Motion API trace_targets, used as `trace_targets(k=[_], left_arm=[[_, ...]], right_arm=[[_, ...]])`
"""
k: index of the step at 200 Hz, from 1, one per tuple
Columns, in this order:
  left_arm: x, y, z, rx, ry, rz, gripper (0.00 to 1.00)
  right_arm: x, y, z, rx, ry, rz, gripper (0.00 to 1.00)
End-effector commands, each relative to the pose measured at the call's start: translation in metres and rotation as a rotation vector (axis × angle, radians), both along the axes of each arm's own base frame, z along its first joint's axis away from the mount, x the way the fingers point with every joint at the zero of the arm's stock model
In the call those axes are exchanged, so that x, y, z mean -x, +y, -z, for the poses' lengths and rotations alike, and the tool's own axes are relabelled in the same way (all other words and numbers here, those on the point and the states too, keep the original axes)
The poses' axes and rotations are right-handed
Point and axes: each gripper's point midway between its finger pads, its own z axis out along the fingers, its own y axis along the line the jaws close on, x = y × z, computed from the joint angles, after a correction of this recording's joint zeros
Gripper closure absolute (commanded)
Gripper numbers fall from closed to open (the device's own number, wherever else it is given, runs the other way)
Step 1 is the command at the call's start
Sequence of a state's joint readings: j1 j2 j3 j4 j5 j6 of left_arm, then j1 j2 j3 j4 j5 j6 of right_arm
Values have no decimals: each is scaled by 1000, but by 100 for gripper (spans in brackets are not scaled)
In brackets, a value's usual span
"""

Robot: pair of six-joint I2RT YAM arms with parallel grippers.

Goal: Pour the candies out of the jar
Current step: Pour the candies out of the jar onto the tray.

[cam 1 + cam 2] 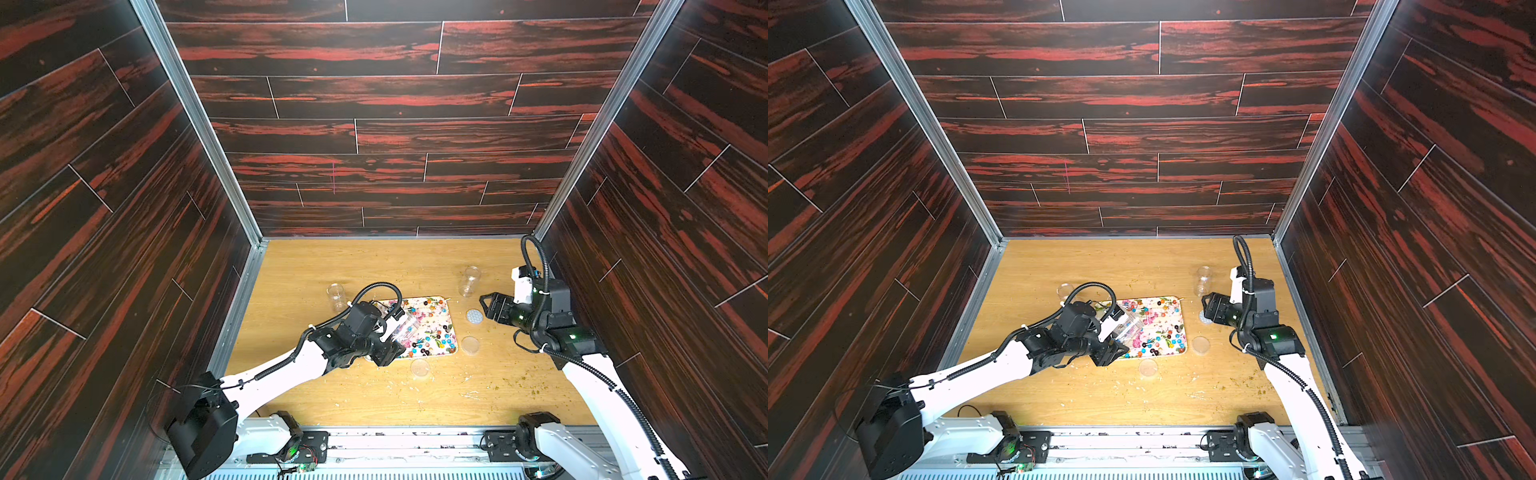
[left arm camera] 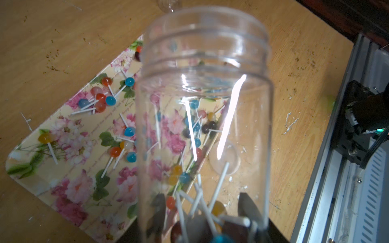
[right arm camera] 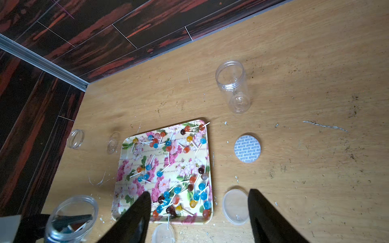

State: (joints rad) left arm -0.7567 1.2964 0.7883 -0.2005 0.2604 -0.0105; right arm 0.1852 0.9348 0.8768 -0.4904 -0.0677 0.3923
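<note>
Left gripper (image 2: 202,212) is clamped on the base end of the jar (image 2: 204,84); its fingers (image 2: 247,205) show thru the clear wall on either side. The jar's tipped over and held above the near-left part of the tray (image 3: 183,168), mouth aimed out across it. Most of the candies (image 3: 177,190) are out already: small glossy balls on white sticks, blue, orange, red, yellow & dark, scattered over the floral tray and thickest toward its near-right corner. A few sit inside the jar at the base end by the fingers, sticks pointing toward the mouth. Right gripper (image 3: 199,191) hangs w/ jaws wide apart, holding nothing, off the tray's right side above the table (image 1: 332,395), near the white printed lid (image 3: 247,148). Two clear lids lie flat on the table: one (image 3: 235,206) just beside the tray's near-right corner, the other (image 3: 163,233) just off its near edge. An empty jar (image 3: 232,84) stands beyond the tray's far-right corner; a second empty jar (image 3: 75,138) sits off the far-left corner, apart from the tray. Greenish crumbs (image 1: 536,388) dot the tabletop, esp. by the right arm.
</note>
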Motion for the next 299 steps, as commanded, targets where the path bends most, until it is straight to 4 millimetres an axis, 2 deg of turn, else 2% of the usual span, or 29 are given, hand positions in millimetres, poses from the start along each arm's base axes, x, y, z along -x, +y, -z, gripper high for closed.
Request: trace_targets(k=[1,70,101,169,191,244,299], left_arm=[[-2,6,10,-55,13,1,63],[-1,16,60,-210,97,34,64],[-1,22,72,-303,138,70,65],[-13,39,65,-460,99,86,65],[-11,51,66,-542,118,97,65],[-24,56,62,-634,106,94,65],[-37,53,51,-713,119,127,65]], right_arm=[[4,-2,2,0,1,9,25],[8,-5,5,5,7,11,24],[9,-5,6,3,9,8,24],[10,-6,6,6,9,0,24],[10,-3,6,2,12,-13,24],[11,-3,10,9,22,-25,24],[11,3,13,-18,21,-50,24]])
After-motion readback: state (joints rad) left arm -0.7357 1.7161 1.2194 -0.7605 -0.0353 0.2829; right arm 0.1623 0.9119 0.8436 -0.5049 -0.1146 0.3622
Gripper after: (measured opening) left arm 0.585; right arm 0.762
